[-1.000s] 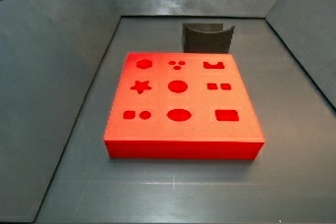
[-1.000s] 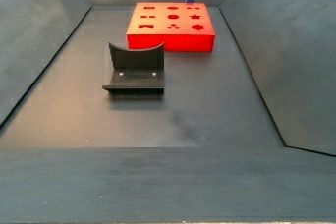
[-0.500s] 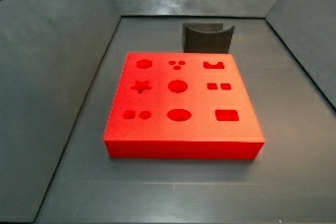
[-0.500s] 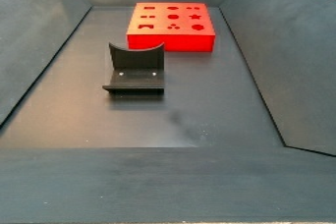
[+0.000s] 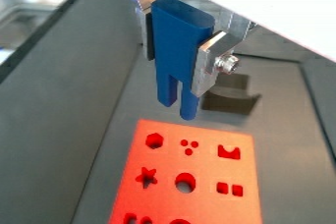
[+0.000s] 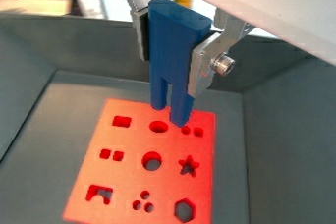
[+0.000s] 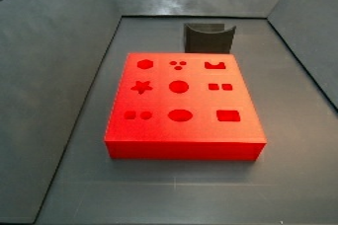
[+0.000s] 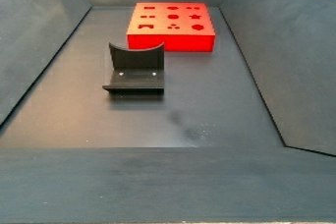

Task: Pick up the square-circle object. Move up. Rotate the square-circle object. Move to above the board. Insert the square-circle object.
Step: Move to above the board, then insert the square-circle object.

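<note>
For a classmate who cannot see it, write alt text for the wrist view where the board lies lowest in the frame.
The gripper holds the blue square-circle object between its silver fingers, high above the red board. The board's cut-out holes face up, and the dark fixture stands beyond it.

dark grey floor [image 8: 197, 110], sloped grey walls [image 7: 53, 41] all round; even light.

The board [image 7: 183, 106] lies flat on the bin floor [image 8: 197, 120], near one end wall. The fixture [image 8: 136, 69] stands on the floor just beside the board's edge, apart from it. In both wrist views the gripper [image 5: 175, 46] hangs well above the board, clamping the peg [image 6: 171, 56] upright between its fingers [image 6: 207, 63].
</note>
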